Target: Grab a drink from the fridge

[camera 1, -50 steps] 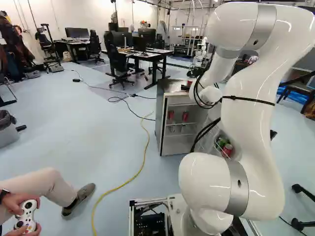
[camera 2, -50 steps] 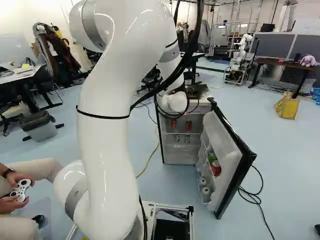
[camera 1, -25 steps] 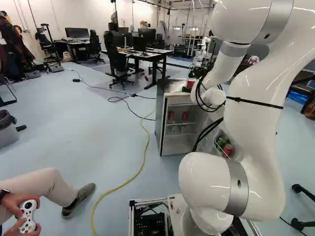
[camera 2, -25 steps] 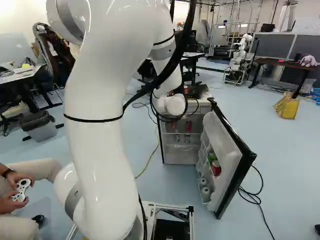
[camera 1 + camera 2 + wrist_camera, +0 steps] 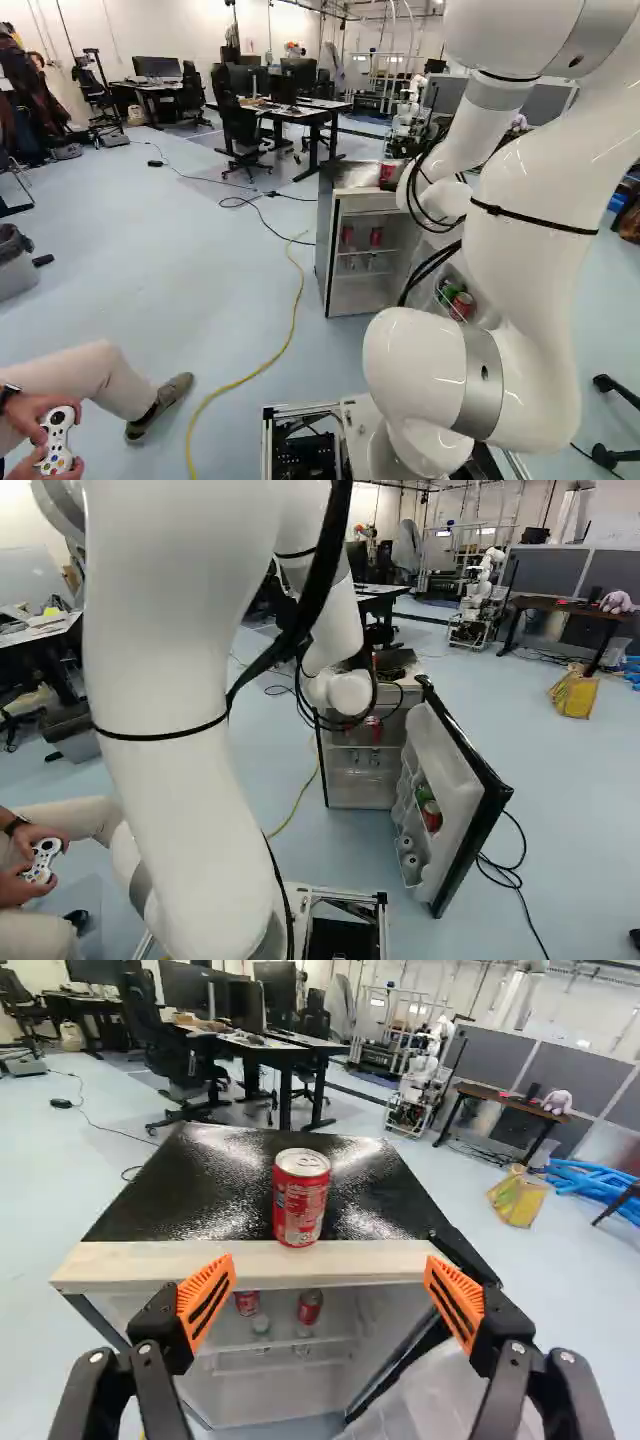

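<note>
In the wrist view my gripper (image 5: 330, 1295) is open, its orange pads (image 5: 206, 1302) wide apart with nothing between them. Ahead of it, a red can (image 5: 300, 1198) stands upright on the black fridge top (image 5: 215, 1185), near the pale front edge. That can (image 5: 388, 172) also shows beside my wrist in the left base view. The fridge stands open; a red can (image 5: 309, 1307) and another (image 5: 247, 1303) are on an inner shelf, below finger level. A red can (image 5: 432, 816) and a green one sit in the door (image 5: 466, 780). My arm hides the gripper in both base views.
The open door juts out at the fridge's right in the right base view. A yellow cable (image 5: 286, 345) crosses the floor (image 5: 130, 270). Desks (image 5: 318, 108) and another robot (image 5: 484, 590) stand beyond. A seated person's leg (image 5: 90, 380) is at the left.
My arm's upper part has shifted right in the left base view and left in the right one. Its wrist has moved slightly right in the left view, exposing more of the fridge-top can. The base has not moved.
</note>
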Tool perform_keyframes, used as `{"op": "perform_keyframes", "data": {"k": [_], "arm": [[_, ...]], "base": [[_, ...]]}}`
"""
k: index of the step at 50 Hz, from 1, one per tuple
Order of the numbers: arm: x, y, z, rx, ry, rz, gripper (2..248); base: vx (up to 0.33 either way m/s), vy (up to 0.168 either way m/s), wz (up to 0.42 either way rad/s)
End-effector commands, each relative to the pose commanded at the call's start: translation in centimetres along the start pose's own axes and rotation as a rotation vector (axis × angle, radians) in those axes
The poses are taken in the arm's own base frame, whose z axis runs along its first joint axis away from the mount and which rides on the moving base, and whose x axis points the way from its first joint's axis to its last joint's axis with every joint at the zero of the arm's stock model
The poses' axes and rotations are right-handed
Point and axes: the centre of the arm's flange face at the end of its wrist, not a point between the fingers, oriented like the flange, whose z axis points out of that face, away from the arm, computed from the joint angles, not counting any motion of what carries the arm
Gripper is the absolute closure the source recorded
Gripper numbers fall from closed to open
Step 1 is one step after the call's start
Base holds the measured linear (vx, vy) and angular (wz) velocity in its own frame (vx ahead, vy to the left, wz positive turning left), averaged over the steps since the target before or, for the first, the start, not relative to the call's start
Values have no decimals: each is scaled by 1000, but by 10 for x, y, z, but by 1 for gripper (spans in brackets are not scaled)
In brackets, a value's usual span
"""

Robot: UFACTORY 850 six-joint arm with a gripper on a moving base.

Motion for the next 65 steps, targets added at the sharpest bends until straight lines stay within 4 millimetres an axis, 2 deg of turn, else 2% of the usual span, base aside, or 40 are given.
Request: {"op": "perform_keyframes", "data": {"k": [33,65], "arm": [[-2,59,-32,-196,-199,124,3],[10,64,-57,-267,-347,237,3]], "base": [[0,0,0],[0,0,0]]}}
